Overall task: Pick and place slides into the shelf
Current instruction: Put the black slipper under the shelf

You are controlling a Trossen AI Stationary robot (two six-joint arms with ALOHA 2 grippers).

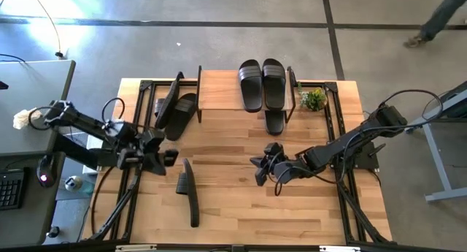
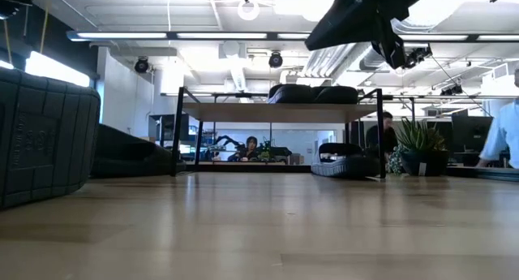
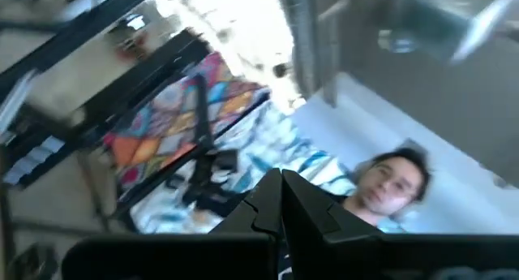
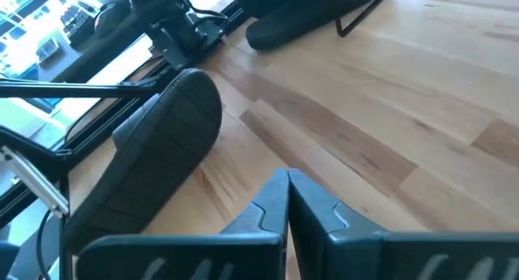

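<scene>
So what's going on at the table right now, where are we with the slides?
Neither arm is holding anything. The left gripper and the right gripper both hang over the table with jaws shut and empty. Two slides sit side by side on the shelf top board, and another pokes out from its lower level. Two more lie at the shelf's left end, and one slide stands on its edge on the table near the left gripper, not yet shelved.

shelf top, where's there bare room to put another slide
On the shelf, the top board's left half is bare, from its left rail to the two slides on its right half. It is crowded left of the shelf, where two slides lean by the frame. The table's near middle is bare too.
</scene>
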